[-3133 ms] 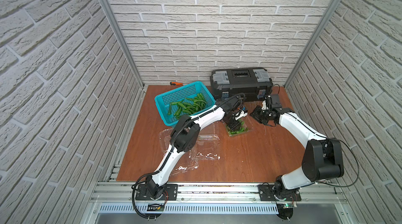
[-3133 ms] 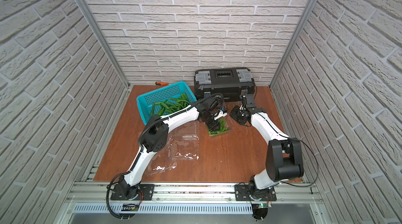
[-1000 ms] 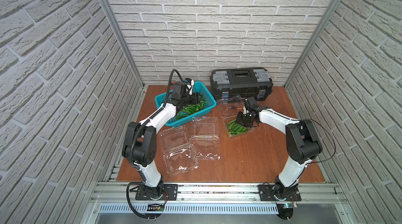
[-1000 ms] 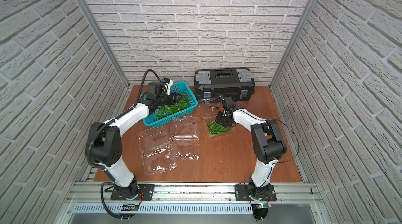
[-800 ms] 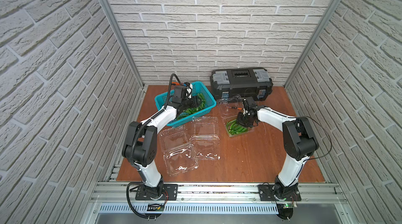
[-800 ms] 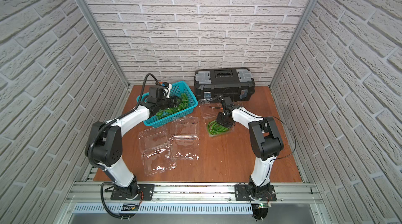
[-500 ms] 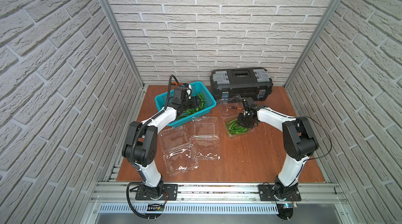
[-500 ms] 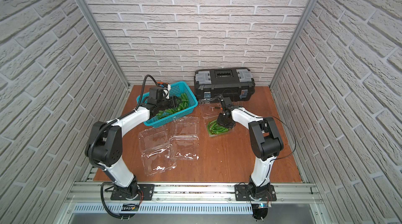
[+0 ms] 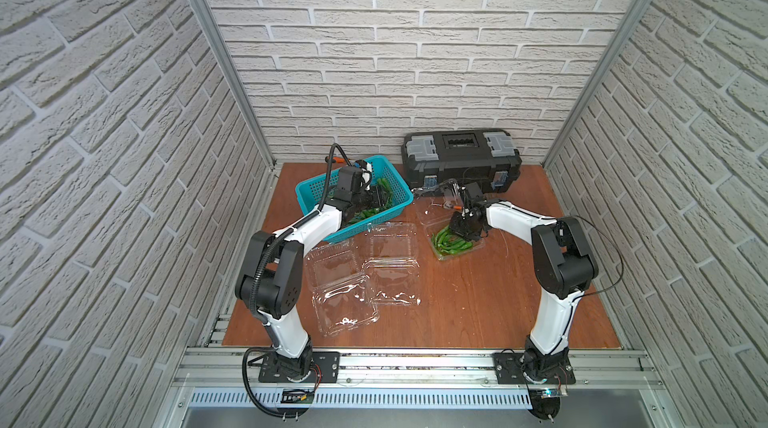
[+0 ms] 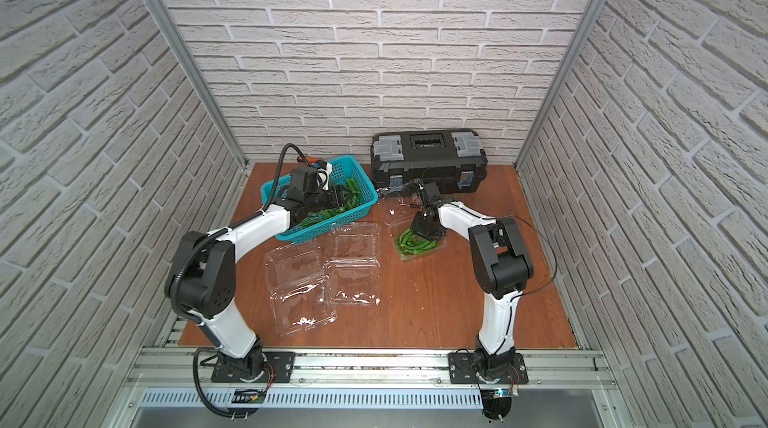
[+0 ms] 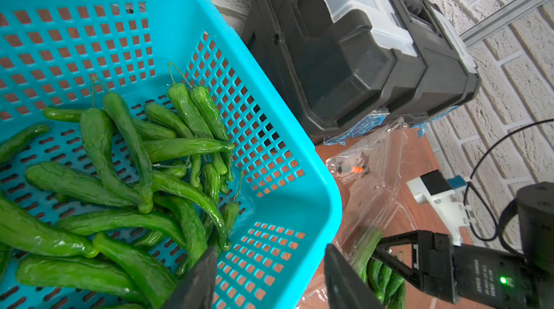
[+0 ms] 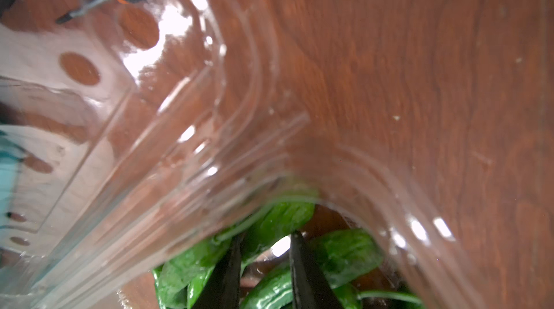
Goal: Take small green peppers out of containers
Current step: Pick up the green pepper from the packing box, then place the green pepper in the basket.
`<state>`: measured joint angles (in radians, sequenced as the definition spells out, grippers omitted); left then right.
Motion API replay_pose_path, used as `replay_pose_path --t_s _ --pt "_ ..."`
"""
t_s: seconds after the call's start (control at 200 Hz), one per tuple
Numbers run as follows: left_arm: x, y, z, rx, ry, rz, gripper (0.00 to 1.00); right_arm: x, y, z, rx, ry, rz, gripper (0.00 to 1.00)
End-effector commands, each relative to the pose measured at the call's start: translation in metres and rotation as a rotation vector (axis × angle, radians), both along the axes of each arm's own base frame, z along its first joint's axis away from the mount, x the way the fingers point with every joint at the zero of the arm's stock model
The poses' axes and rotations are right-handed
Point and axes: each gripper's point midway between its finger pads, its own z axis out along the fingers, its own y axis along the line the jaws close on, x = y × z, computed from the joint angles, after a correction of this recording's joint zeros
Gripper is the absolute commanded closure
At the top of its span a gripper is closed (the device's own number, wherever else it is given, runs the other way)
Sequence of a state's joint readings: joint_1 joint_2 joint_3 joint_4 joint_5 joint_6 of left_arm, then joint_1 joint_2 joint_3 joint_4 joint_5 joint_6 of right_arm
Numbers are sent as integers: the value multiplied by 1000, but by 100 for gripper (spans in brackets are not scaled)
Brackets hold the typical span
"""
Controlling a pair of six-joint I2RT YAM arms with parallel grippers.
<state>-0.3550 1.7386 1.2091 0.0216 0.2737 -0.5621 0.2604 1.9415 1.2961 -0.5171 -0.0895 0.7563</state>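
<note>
- Left hand (image 11: 269,252): open, empty, above basket (image 11: 287,211).
- Right hand (image 12: 265,237): in container (image 12: 209,142), among peppers (image 12: 344,250); jaws narrowly parted, grip cannot be told.

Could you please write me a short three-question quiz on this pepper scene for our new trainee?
1. True or false: the left gripper holds a pepper.
2. Where do the tips of the right gripper sit? A) in the teal basket; B) in the clear container, among small green peppers; C) raised high, clear of everything.
3. What stands at the back wall beside the teal basket?
Key: 1 false, its jaws stand open and empty; 2 B; 3 the black toolbox.
</note>
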Motion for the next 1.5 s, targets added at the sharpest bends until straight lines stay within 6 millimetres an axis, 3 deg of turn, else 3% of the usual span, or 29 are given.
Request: replay_pose_path --t_s 0.0,0.255,0.39,0.405,0.52,0.68,0.925,1.045,1.24,1.325,1.34,1.38,1.495 --pt "9 -7 17 -7 -61 -16 42 -18 -4 -29 -49 107 -25 71" --pt "8 -10 18 -7 -62 -27 36 -24 -16 -28 -170 127 -43 71" --pt "8 -12 17 -4 -60 -33 35 -23 -8 -23 -126 98 -36 89" --pt "8 -12 18 -2 -62 -33 35 -20 -5 -13 -108 69 -33 90" --pt "8 -12 15 6 -58 -32 35 -13 7 11 -29 -22 -3 95" --pt "9 -8 13 6 -58 3 30 -2 13 61 31 -177 14 95" --pt "12 16 18 44 -94 115 28 17 35 117 109 -356 87 95" --pt "10 38 21 52 -107 204 27 35 65 142 210 -449 155 94" --pt "1 73 27 86 -132 315 27 72 154 198 443 -583 341 94" --pt "-5 76 28 111 -130 312 27 87 186 213 525 -627 385 92" --pt "-6 77 27 114 -128 310 27 93 192 205 537 -614 382 91" --pt "-8 76 26 118 -125 303 27 102 202 207 577 -623 379 86" --pt "-15 61 26 141 -128 235 27 119 206 215 606 -648 338 71"
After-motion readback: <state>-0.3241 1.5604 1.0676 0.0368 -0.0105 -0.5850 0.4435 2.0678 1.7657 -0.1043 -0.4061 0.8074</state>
